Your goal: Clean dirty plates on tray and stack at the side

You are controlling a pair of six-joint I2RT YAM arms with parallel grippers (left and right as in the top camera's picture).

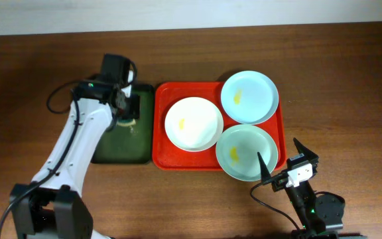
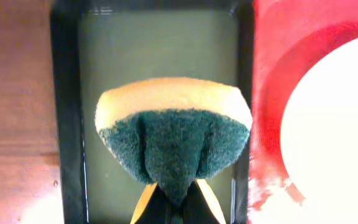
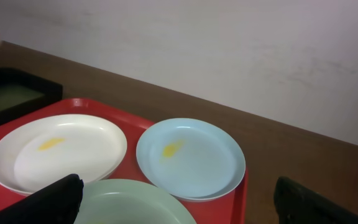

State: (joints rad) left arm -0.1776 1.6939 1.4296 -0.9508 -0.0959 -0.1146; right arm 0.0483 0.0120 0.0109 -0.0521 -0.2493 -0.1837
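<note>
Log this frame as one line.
left gripper: shut on sponge, over green tray | right gripper: open, by mint plate | plates: three smeared, on red tray

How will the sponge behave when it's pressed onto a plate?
Probably soft and floppy: the sponge bows and creases where the left hand pinches it. Likely light, given the yellow foam backing. Its green scouring face looks rough, so it should drag rather than slip.

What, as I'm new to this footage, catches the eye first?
The red tray sits mid-table, holding three plates, white, blue and mint, each with a yellow smear. Left of it, the left fingers pinch a sponge over a green tray.
</note>
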